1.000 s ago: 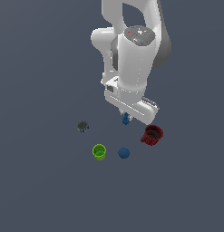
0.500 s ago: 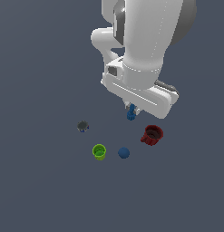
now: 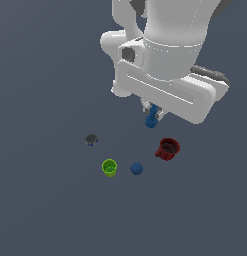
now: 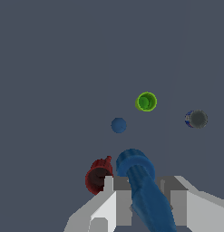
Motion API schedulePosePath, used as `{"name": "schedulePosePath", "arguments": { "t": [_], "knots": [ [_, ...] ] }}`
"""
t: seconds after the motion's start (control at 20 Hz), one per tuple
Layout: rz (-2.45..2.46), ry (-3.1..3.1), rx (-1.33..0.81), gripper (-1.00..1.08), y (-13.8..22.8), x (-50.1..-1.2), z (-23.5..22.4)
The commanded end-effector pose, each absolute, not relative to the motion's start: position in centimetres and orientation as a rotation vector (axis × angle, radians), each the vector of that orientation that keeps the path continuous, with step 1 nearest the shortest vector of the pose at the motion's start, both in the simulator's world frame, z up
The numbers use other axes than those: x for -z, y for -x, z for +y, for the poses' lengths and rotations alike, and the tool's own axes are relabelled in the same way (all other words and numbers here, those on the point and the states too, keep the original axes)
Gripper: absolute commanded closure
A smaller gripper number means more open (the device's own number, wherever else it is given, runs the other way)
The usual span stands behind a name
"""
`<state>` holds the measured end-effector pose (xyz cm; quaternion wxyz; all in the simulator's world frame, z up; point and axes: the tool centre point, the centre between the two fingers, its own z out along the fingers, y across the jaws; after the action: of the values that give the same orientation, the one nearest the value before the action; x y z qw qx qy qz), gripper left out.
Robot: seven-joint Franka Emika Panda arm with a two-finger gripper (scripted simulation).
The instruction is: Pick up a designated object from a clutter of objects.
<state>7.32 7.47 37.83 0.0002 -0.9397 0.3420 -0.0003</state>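
Roughly L to R in exterior view: dark grey lump, lime-green cup, blue ball, red cup sat on surface, spread apart w/ gaps, prob. for gripper access. Gripper was closed narrow on tiny blue piece, held clear above surface, near red cup.

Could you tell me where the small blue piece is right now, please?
In the exterior view the small blue piece hangs between the gripper's jaws, lifted off the floor, above and to the exterior view's left of the red cup.
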Motion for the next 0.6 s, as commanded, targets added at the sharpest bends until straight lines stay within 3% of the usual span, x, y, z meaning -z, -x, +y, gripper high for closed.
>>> {"name": "schedulePosePath", "arguments": {
  "t": [0.0, 0.55],
  "knots": [
    [1.074, 2.952, 0.0, 1.08, -7.9, -38.9, 7.6],
    [1.074, 2.952, 0.0, 1.08, -9.2, -41.2, 7.8]
  ]
}}
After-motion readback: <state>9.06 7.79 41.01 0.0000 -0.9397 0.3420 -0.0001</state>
